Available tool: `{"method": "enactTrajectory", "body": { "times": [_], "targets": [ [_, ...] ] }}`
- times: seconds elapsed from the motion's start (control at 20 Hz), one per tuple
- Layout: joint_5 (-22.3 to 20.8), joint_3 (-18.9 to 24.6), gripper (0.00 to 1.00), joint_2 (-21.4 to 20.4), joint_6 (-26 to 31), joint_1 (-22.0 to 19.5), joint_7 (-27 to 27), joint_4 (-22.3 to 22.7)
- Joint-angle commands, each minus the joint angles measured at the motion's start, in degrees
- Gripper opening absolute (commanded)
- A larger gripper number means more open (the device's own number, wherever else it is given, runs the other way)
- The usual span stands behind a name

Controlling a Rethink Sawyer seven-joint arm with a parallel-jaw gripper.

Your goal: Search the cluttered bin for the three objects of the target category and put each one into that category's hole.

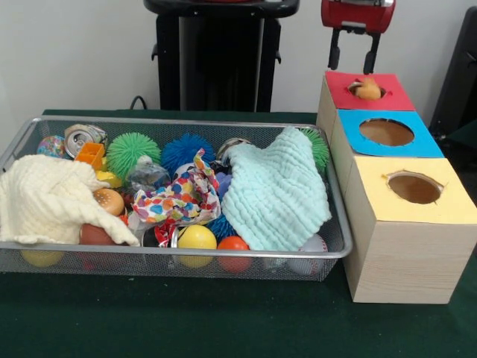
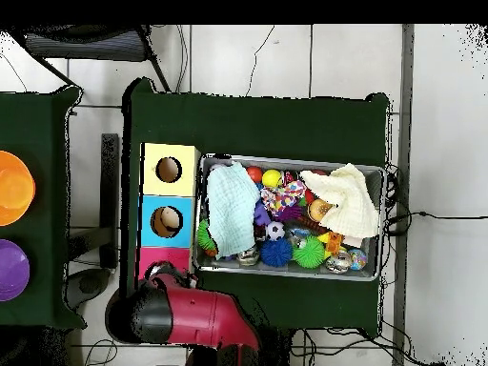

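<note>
The wire mesh bin [image 1: 179, 257] stands on the green table, full of clutter; it also shows in the overhead view [image 2: 376, 272]. A tan-brown soft toy [image 1: 367, 89] sits in the round hole [image 1: 355, 87] of the red-topped box and sticks up a little above it. My gripper [image 1: 351, 69] hangs just above that hole, open and empty, its two black fingers [image 1: 335, 54] spread apart. In the overhead view my red arm [image 2: 191, 315] covers the red top [image 2: 157, 259]. I can make out no striped orange or pale yellow toy figure in the bin.
A cream cloth [image 1: 52, 198], a mint cloth [image 1: 276, 190] and a patterned cloth [image 1: 182, 198] cover much of the bin. Green [image 1: 133, 153] and blue [image 1: 186, 151] spiky balls and a yellow ball [image 1: 197, 237] lie around. Blue-topped [image 1: 386, 132] and yellow-topped [image 1: 414, 188] holes follow the red one in a row.
</note>
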Motion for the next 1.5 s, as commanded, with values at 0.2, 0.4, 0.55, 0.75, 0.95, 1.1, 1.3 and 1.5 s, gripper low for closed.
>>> {"method": "enactTrajectory", "body": {
  "times": [0.2,0.4,0.55,0.75,0.95,1.1,1.3,1.5],
  "targets": [
    [3.8,4.3,1.0,-0.5,2.6,-3.4,8.8,-1.0],
    [3.9,4.3,1.0,-0.6,2.9,-2.9,9.2,-1.4],
    [3.2,4.1,1.0,-0.5,3.4,-2.7,8.4,-2.2],
    [0.3,1.9,1.0,-0.3,6.8,-2.0,6.3,-5.8],
    [-2.5,1.4,1.0,0.2,8.0,-3.3,2.6,-8.3],
    [-4.3,2.8,1.0,1.8,7.9,-6.1,-1.3,-10.3],
    [-6.3,4.6,1.0,2.7,10.2,-8.8,-4.3,-11.5],
    [-8.0,5.4,1.0,3.3,10.5,-11.2,-5.4,-11.9]
  ]
}}
